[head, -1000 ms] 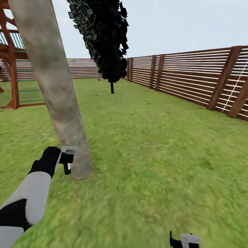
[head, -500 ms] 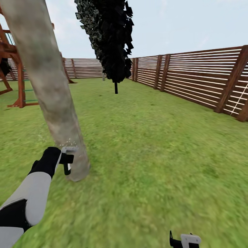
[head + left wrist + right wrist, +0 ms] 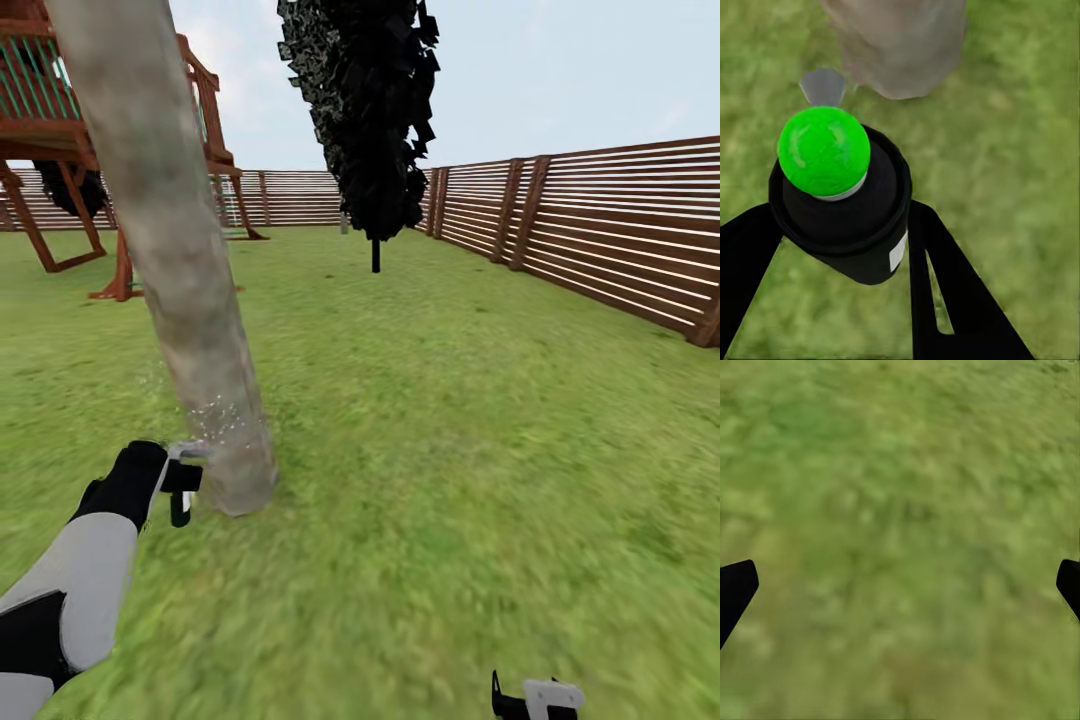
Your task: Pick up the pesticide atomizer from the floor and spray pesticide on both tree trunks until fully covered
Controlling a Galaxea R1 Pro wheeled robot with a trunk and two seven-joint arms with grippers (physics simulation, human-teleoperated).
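My left gripper [image 3: 183,487] sits low by the foot of a thick, pale grey-brown tree trunk [image 3: 185,290] that leans across the left of the head view. In the left wrist view the gripper [image 3: 840,232] is shut on the pesticide atomizer [image 3: 847,217], a small dark bottle with a bright green round top. The trunk's base [image 3: 900,45] stands just beyond it. Fine white droplets [image 3: 215,412] speckle the lower trunk. My right gripper [image 3: 535,700] hangs open over grass at the bottom edge, and its two fingertips [image 3: 735,589] stand far apart.
Green lawn [image 3: 450,420] stretches all around. A dark narrow tree [image 3: 370,120] stands further back. A brown slat fence [image 3: 610,240] runs along the right and the far side. A wooden play structure [image 3: 60,130] stands at the back left.
The head view has swung left, so the fence and dark tree sit further right and more of the play structure shows. My left gripper still holds the atomizer at the trunk's foot.
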